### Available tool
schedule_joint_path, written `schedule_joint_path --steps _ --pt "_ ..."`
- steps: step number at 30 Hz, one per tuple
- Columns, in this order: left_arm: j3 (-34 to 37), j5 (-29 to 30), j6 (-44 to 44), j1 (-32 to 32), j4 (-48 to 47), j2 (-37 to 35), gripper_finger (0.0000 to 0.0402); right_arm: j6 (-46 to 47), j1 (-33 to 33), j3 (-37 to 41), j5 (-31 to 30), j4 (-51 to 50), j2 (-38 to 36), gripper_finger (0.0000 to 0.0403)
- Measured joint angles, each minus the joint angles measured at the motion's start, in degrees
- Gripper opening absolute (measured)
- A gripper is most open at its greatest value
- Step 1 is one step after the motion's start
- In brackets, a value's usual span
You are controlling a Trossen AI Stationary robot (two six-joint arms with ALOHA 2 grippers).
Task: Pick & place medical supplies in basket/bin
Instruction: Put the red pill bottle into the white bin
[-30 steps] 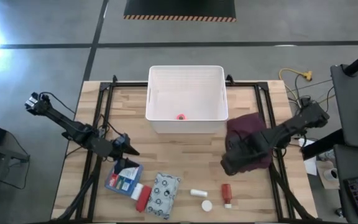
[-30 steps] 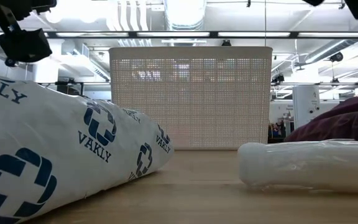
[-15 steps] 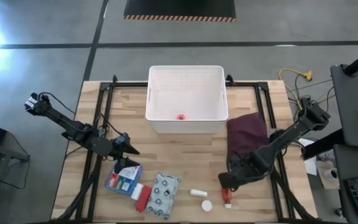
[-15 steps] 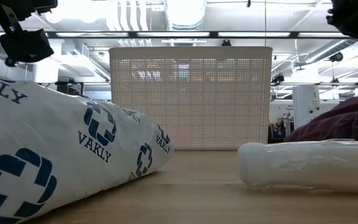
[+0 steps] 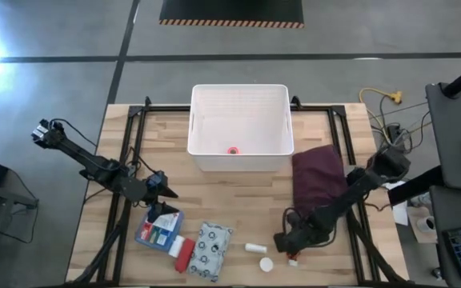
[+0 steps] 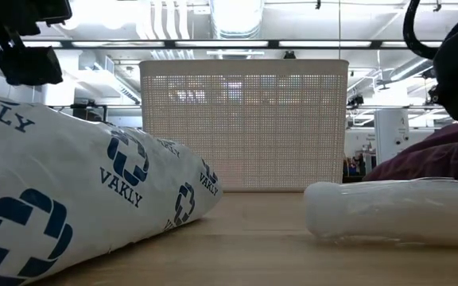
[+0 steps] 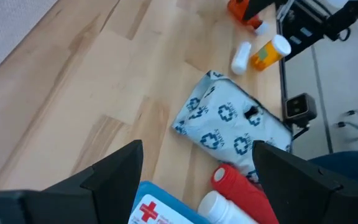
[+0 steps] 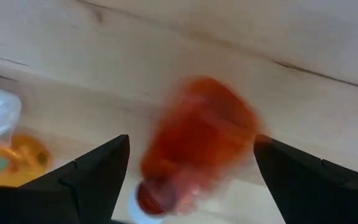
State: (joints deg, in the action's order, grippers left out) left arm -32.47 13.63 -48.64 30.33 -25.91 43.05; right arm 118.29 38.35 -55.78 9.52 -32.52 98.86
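Note:
My right gripper [image 5: 289, 241] [image 8: 191, 186] hangs open over a red-orange tube [image 8: 197, 143] [image 5: 294, 258] near the table's near edge, one finger on each side of it and no touch showing. My left gripper [image 5: 164, 193] [image 7: 197, 180] waits open above the blue flat packet [image 5: 158, 228] [image 7: 166, 210]. Beside the packet lie another red tube [image 5: 184, 253] [image 7: 244, 191], the white patterned pouch [image 5: 212, 250] [image 7: 232, 127] [image 6: 78, 199], a small white roll [image 5: 254, 248] [image 6: 396, 208] and an orange pill bottle with a white cap [image 5: 266, 263]. A pink item [image 5: 232, 150] lies in the white tub [image 5: 238, 96] [image 6: 243, 123].
The maroon cloth [image 5: 318, 178] [image 6: 444, 155] lies to the right of the tub, behind my right arm. Bare wood lies between the tub and the row of items. Black frame rails [image 5: 130, 152] run along both sides of the table.
My right gripper has moved from above the maroon cloth toward the near edge and a little left, coming down over the red-orange tube, which now shows between its fingers. The items have not moved.

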Motion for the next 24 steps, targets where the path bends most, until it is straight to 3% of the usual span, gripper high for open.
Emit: schedule_joint_path --steps 7,10,14,18,24 --pt "0.0 0.0 -0.36 0.0 -0.18 0.07 0.0285 -0.58 -0.34 -0.84 1.66 0.62 3.24 0.0316" --pt "0.0 0.0 -1.03 0.0 -0.8 0.04 0.0285 -1.98 -0.67 -0.86 1.15 0.16 3.27 0.0274" --pt "0.0 0.02 -1.42 0.0 -2.48 0.04 0.0285 -4.33 -1.4 -0.77 -0.84 -0.54 2.25 0.0191" --pt "0.0 0.04 -1.43 0.0 -3.65 0.02 0.0285 -8.83 -2.62 -2.16 -8.03 -1.29 -1.03 0.0121" --pt "0.0 0.06 -1.45 0.02 -5.73 -0.4 0.0285 -19.85 -6.88 -10.21 -26.05 -7.44 -10.66 0.0121"
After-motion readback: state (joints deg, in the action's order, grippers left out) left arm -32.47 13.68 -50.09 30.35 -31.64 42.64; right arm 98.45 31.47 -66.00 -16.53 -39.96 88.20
